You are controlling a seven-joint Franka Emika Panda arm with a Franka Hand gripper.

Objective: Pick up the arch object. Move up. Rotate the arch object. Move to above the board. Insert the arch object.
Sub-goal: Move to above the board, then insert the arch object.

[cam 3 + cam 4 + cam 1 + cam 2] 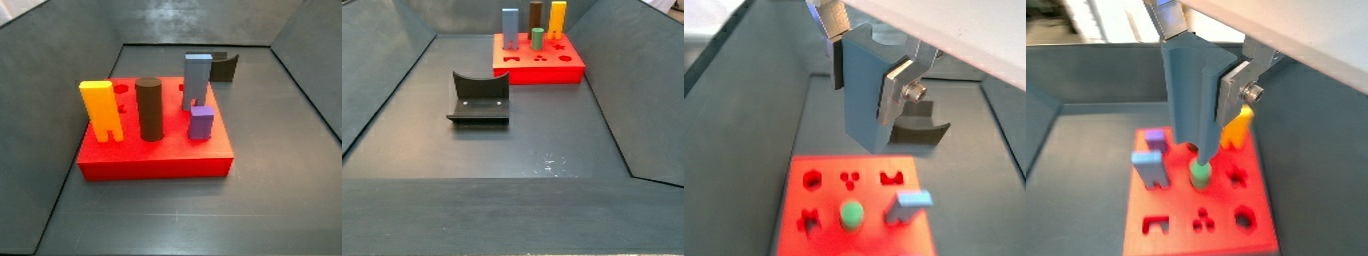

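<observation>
Arch object (863,95), the slim steel-blue piece, hangs upright in the gripper (869,62). The silver fingers (898,88) are clenched on its upper part, one on each side. Neither side view shows the gripper or the held piece, so they seem to be high above the scene.

Both wrist views look down past the piece to the red board (1227,222). In a wrist view its lower end lines up near the green peg (1200,176) and beside the yellow piece (1237,128). In a wrist view of the opposite direction it sits over the grey floor between the fixture (922,126) and the board's edge, so how well it is centred cannot be told.

I judge the step in hand to be the move to above the board, with lift and rotation apparently done. Next, the piece's foot must be brought squarely over its matching hole, clear of the standing pegs, before a straight, slow descent.
</observation>
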